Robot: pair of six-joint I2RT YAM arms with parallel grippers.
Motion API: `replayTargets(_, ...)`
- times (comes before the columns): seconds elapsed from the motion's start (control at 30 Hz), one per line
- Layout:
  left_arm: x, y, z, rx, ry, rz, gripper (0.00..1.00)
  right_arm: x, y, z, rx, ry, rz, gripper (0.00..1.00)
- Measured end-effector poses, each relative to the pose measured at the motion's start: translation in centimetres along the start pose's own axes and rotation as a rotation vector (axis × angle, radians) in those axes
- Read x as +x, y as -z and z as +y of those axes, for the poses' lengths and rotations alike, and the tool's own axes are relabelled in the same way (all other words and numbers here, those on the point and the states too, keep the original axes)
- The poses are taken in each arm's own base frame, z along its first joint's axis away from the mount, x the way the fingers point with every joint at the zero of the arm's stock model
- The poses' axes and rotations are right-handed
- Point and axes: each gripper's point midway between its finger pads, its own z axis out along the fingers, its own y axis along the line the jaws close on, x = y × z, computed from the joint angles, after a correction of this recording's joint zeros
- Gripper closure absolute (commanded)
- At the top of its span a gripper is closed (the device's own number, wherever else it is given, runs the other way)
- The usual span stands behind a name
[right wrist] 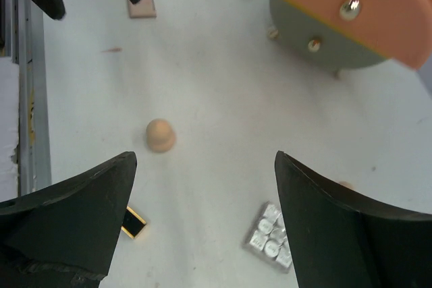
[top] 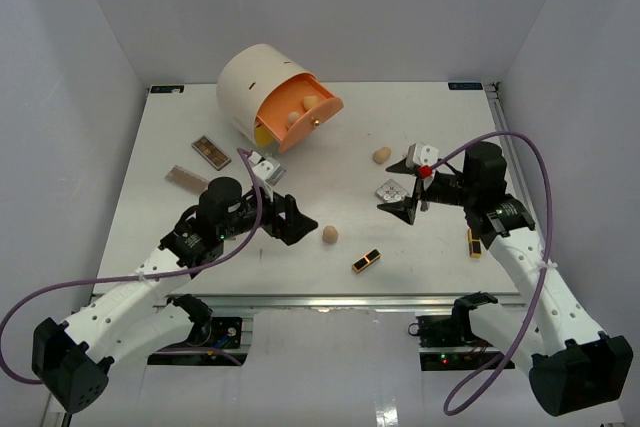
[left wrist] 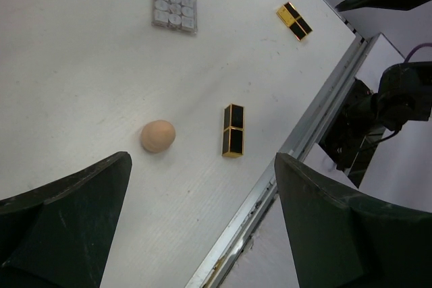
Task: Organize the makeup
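Observation:
A tan sponge (top: pixel 329 235) lies at the table's middle, with a black-and-gold case (top: pixel 366 260) near it. My left gripper (top: pixel 290 219) is open and empty, just left of that sponge. The left wrist view shows the sponge (left wrist: pixel 158 136) and case (left wrist: pixel 233 130) ahead of the left gripper (left wrist: pixel 202 158). My right gripper (top: pixel 400 187) is open and empty, over a silver square palette (top: pixel 390 190). The right wrist view shows the right gripper (right wrist: pixel 206 156), that palette (right wrist: pixel 273 237) and the sponge (right wrist: pixel 160 134). A second sponge (top: pixel 381 155) and a second case (top: pixel 474 243) lie on the right.
The cream drawer unit (top: pixel 250 82) stands at the back, its orange drawer (top: pixel 318 119) pulled open with sponges inside. Two flat palettes (top: pixel 211 150) (top: pixel 187 179) lie at the left. A pinkish palette (right wrist: pixel 142 5) lies by my left fingers. The table's metal front edge (left wrist: pixel 297 146) is close.

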Motion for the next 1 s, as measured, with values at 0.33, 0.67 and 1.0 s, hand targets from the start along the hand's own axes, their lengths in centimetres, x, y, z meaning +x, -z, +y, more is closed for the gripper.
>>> replayTargets(0.33, 3.8, -2.4, -0.1, -0.048, 0.010, 0.153, 0.02, 4.8, 0.9, 0.2, -0.024, -0.150, 0.036, 0.14)
replayTargets(0.67, 4.1, -2.6, 1.1, -0.095, -0.029, 0.163, 0.02, 5.5, 0.6, 0.2, -0.038, -0.172, 0.049, 0.13)
replayTargets(1.0, 3.7, -2.1, 1.5, -0.125, -0.041, 0.143, 0.02, 6.2, 0.6, 0.6, -0.051, -0.199, 0.068, 0.13)
